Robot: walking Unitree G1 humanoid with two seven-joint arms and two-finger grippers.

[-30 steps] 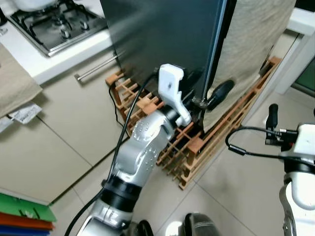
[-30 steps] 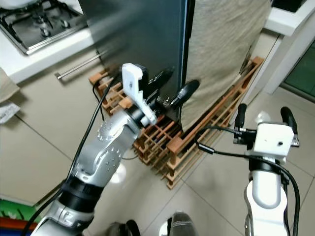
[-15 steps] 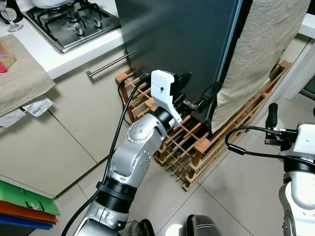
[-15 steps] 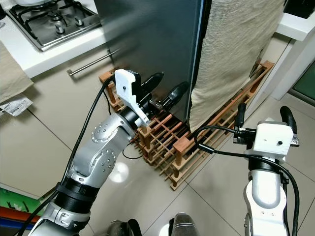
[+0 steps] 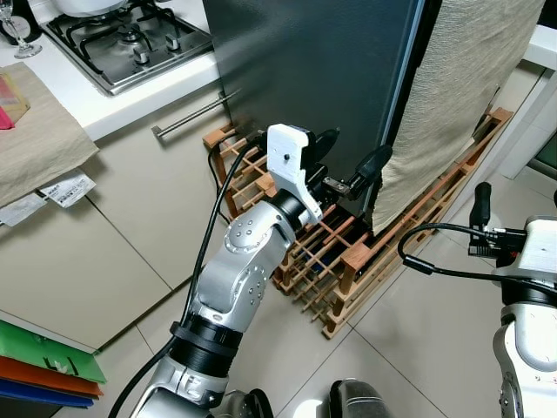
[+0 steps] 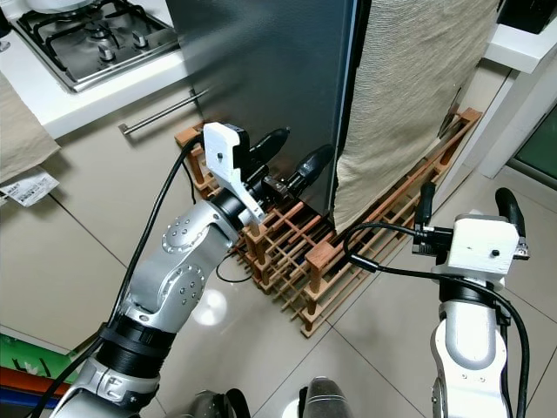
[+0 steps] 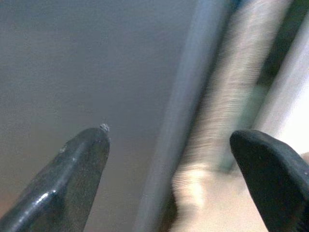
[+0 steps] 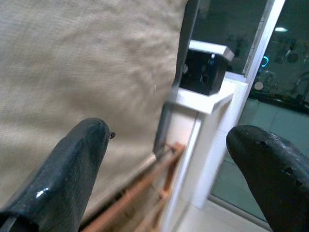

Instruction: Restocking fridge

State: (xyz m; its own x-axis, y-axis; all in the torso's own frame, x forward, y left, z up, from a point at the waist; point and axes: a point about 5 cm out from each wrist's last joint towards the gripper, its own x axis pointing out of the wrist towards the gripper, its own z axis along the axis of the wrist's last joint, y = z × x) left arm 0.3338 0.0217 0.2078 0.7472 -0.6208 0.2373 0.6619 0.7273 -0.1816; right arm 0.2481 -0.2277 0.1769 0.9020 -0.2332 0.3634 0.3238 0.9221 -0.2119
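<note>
The fridge's dark grey door stands shut ahead of me. My left gripper is raised to the door's lower right part, open, with one finger over the door face and the other near its right edge. In the left wrist view the left gripper has the door's edge between its spread fingers and holds nothing. A beige cloth hangs just right of that edge. My right gripper is held low on the right, open and empty, fingers pointing up.
A wooden wine rack stands on the tiled floor at the fridge's foot, under my left arm. On the left are a gas hob on a white counter and a drawer handle. A white pillar rises at the right.
The camera has pulled back and shifted since a second ago. My left gripper stays open at the door's right edge. The right arm has not moved.
</note>
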